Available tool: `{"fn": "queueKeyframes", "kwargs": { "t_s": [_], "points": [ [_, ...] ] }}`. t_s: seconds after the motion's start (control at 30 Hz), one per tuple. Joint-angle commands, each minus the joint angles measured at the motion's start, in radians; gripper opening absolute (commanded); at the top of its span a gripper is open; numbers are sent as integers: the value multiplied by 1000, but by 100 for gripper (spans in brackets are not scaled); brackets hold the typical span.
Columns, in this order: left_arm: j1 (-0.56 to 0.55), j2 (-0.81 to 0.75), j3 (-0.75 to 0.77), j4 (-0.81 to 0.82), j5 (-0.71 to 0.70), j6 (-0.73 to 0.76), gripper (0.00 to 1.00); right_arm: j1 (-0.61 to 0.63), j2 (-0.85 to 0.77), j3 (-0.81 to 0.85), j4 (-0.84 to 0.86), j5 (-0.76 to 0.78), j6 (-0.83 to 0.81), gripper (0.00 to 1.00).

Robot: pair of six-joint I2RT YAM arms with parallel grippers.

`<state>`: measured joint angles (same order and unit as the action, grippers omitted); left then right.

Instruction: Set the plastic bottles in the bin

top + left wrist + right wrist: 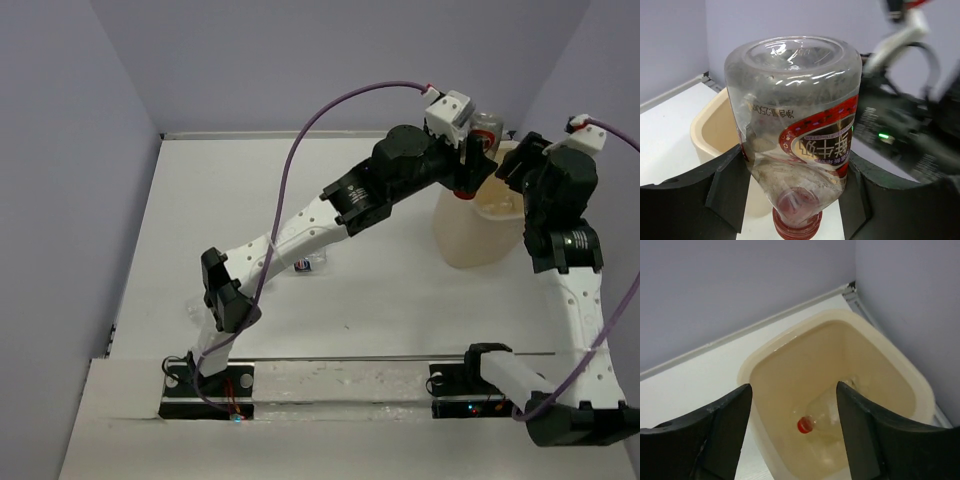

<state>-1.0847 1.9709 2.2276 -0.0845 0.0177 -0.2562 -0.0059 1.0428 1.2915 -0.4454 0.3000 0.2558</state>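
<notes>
My left gripper is shut on a clear plastic bottle with a red label and red cap. It holds the bottle in the air at the back left rim of the cream bin. In the left wrist view the bottle fills the space between the fingers, cap pointing down, with the bin below and behind. My right gripper is open and empty over the bin. The right wrist view looks down into the bin, where a red-capped bottle lies on the bottom. Another small bottle with a blue label lies on the table under my left arm.
The bin stands at the back right, close to the right wall and the back wall. My right arm is right beside the held bottle. A purple cable loops above my left arm.
</notes>
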Motion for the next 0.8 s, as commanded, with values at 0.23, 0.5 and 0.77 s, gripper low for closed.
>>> {"fn": "queueKeyframes", "kwargs": {
  "t_s": [0.23,0.5,0.77],
  "points": [
    [46,202,87,523,-22,-212,38,0,-406,-32,8,180,56,0],
    [46,477,334,600,14,-264,77,0,-471,29,10,-143,80,0],
    [65,396,320,560,62,-187,99,0,-408,31,10,-502,73,17]
  ]
}}
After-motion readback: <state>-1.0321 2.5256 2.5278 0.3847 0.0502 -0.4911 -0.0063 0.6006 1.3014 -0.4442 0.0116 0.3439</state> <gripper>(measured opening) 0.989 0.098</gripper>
